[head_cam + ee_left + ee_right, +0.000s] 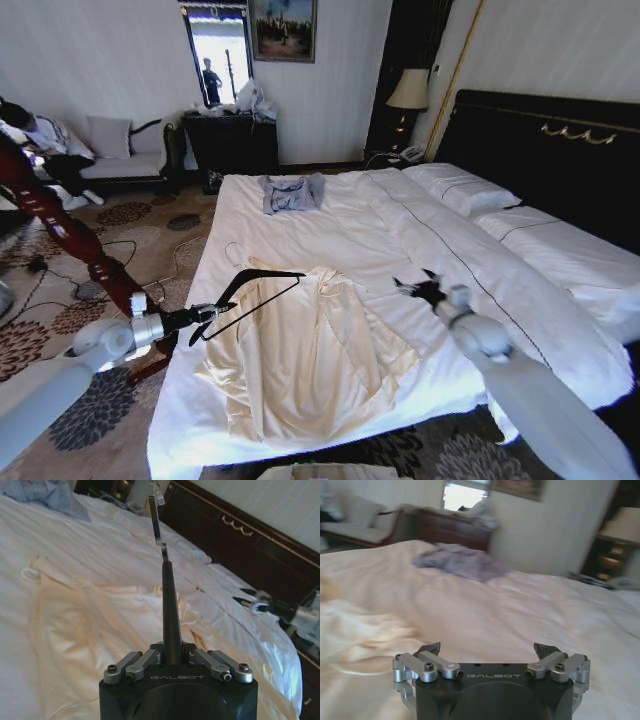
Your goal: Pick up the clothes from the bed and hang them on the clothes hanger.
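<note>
Two grippers up: your left gripper (208, 313) is clenched on the clothes hanger (250, 290) over the bed (330, 230) edge, presumably to receive the clothes (310, 350) lying flat, while your right gripper (418, 289) hovers released beside them.

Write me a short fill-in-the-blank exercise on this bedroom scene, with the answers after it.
1. The left gripper is shut on the black ____.
2. The cream clothes lie spread on the ____.
3. The right gripper hovers over the sheet with its fingers ____.
4. The grey-blue garment lies ____ from the robot than the clothes.

Answers: hanger; bed; open; farther
</note>
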Controlling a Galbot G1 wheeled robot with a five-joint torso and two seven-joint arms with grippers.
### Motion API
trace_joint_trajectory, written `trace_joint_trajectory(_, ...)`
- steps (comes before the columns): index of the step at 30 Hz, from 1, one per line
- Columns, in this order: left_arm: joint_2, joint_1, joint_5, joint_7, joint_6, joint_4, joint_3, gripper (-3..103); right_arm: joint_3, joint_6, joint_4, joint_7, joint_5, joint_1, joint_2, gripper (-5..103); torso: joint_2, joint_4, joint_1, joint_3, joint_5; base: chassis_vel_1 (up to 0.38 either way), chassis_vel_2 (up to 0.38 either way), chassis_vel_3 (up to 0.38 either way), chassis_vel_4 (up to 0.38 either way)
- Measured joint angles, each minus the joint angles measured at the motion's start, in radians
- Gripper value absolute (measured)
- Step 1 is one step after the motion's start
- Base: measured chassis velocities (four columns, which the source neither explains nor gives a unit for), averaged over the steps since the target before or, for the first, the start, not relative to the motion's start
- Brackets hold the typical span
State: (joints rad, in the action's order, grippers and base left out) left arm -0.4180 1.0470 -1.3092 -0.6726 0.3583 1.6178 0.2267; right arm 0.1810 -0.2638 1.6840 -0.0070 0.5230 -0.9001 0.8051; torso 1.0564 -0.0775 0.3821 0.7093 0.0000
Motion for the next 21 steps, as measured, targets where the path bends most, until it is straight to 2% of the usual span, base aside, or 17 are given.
trace_joint_trajectory(2, 0.001, -0.013, 0.013, -0.015, -0.006, -0.020, -0.012, 18, -0.108, 0.037, -0.063, -0.020, -0.057, 0.090, 0.023, 100, 0.000, -0.0001, 0.000, 0.000, -0.0002, 0.000, 0.000, 0.000, 0.000)
trace_joint_trajectory(4, -0.001, -0.015, 0.014, -0.017, -0.006, -0.023, -0.012, 18, -0.140, 0.054, -0.089, -0.026, -0.085, 0.120, 0.033, 100, 0.000, 0.0000, 0.000, 0.000, 0.0001, 0.000, 0.000, 0.000, 0.000)
trace_joint_trajectory(8, -0.003, -0.016, 0.018, -0.028, -0.010, -0.027, -0.007, 18, -0.289, 0.152, -0.234, -0.062, -0.295, 0.268, 0.080, 100, 0.000, -0.0001, 0.000, 0.000, -0.0002, 0.000, 0.000, 0.000, 0.000)
trace_joint_trajectory(9, -0.003, -0.016, 0.018, -0.028, -0.010, -0.027, -0.007, 18, -0.289, 0.152, -0.234, -0.062, -0.295, 0.268, 0.080, 100, 0.000, -0.0001, 0.000, 0.000, -0.0002, 0.000, 0.000, 0.000, 0.000)
trace_joint_trajectory(12, 0.004, -0.003, 0.019, -0.031, -0.011, -0.026, 0.010, 18, -0.346, 0.217, -0.298, -0.094, -0.409, 0.317, 0.092, 100, 0.000, 0.0001, 0.000, 0.000, -0.0002, 0.000, 0.000, 0.000, 0.000)
trace_joint_trajectory(14, 0.010, 0.013, 0.018, -0.032, -0.011, -0.019, 0.031, 18, -0.375, 0.260, -0.327, -0.114, -0.469, 0.331, 0.094, 100, 0.000, -0.0006, 0.000, 0.000, -0.0001, 0.000, 0.000, 0.000, 0.000)
trace_joint_trajectory(21, 0.021, 0.045, 0.026, -0.036, -0.014, -0.012, 0.060, 18, -0.412, 0.323, -0.392, -0.128, -0.545, 0.358, 0.117, 100, 0.000, -0.0002, 0.000, 0.000, -0.0001, 0.000, 0.000, 0.000, 0.000)
